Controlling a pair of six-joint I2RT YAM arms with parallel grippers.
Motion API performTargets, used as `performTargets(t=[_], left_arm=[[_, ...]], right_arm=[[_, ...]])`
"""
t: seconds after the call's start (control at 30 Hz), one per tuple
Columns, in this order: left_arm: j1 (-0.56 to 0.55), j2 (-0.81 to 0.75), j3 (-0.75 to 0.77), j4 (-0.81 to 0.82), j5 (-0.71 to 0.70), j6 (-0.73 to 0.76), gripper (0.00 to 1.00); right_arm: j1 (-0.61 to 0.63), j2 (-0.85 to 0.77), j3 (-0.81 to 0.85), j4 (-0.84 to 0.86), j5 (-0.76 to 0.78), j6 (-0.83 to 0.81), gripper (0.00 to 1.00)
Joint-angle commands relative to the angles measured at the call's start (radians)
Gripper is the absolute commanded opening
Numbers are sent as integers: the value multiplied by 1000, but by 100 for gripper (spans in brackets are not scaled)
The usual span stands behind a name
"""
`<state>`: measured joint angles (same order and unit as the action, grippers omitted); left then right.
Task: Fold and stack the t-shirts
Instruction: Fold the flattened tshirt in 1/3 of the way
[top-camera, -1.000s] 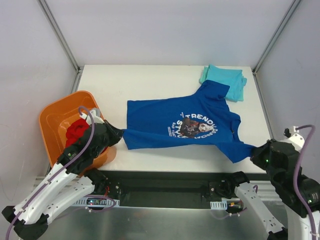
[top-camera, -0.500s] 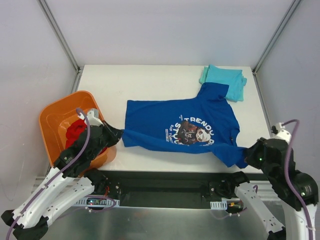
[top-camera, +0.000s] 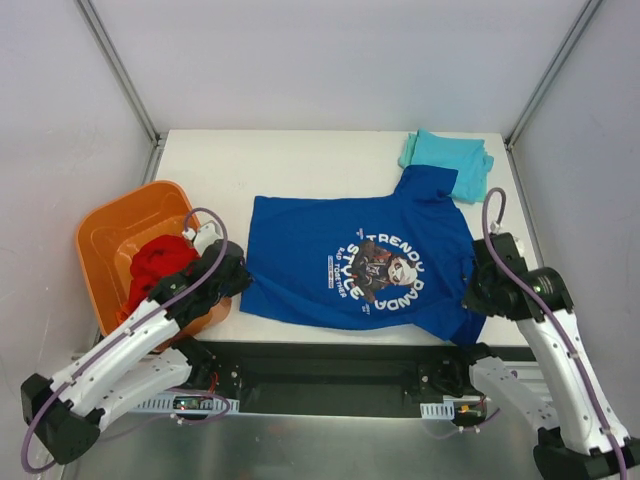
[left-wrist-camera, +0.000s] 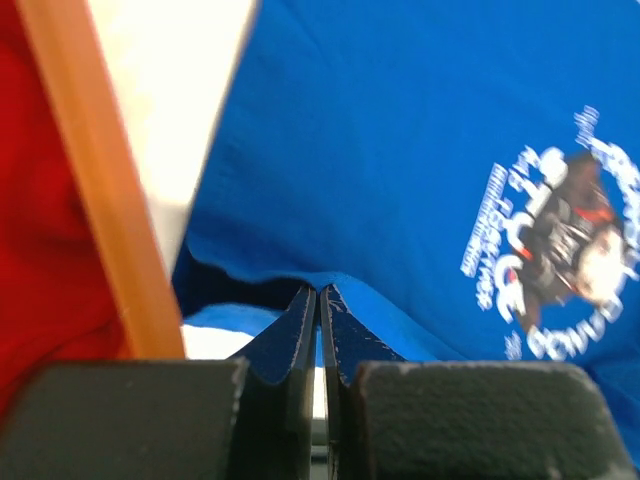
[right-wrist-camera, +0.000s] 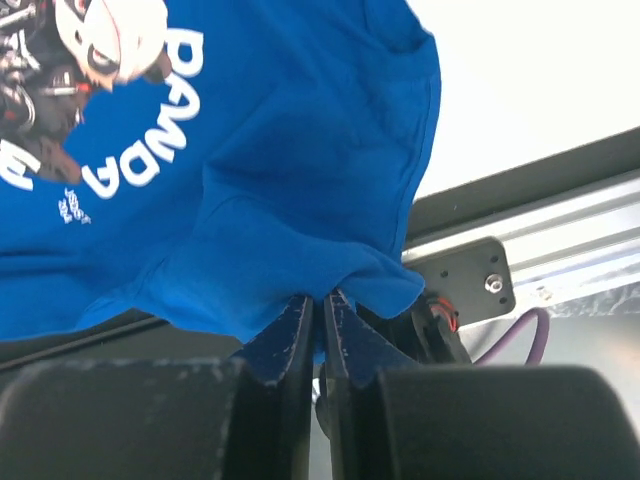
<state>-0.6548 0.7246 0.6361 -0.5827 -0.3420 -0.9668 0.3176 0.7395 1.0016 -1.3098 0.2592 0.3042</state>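
The royal blue t-shirt (top-camera: 350, 255) with white chest lettering lies spread on the white table (top-camera: 300, 170), graphic up. My left gripper (top-camera: 232, 277) is shut on its near left corner; the wrist view shows the cloth (left-wrist-camera: 400, 180) pinched at the fingertips (left-wrist-camera: 320, 295). My right gripper (top-camera: 478, 292) is shut on its near right corner, with the cloth (right-wrist-camera: 250, 200) bunched over the fingertips (right-wrist-camera: 322, 300). The folded light teal t-shirt (top-camera: 455, 160) lies at the back right, a blue sleeve overlapping it. The red t-shirt (top-camera: 160, 262) sits in the orange tub (top-camera: 115, 235).
The orange tub's rim (left-wrist-camera: 100, 190) stands right beside my left gripper. The table's near edge and a black rail (top-camera: 330, 360) run below the shirt's hem. Grey walls close in the back and sides.
Both grippers have carried the shirt's near corners down toward the table, the right one also inward. The stretched near hem has gone slack and the shirt lies flatter.
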Motion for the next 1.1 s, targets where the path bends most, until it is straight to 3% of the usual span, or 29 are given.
performTargets(t=[0.0,0.17,0.67,0.9,1.07], left_arm=[[30,148,79,-16,-121,-15,0],[121,320,154,-12,-95,8,0],[172,651,324,23,-81,65,0],[201,723,349,21,-95,40,0],[222,702,329,20,-137,11,0]], right_arm=[[-11,136,77,131,49,-45,8],[-40,332,133,214,52,-86,8],[-86,871,417,339,54,-191,9],[-89,1060,557,362,135,-215,9],[-98,1107,595,336,192,-234,9]])
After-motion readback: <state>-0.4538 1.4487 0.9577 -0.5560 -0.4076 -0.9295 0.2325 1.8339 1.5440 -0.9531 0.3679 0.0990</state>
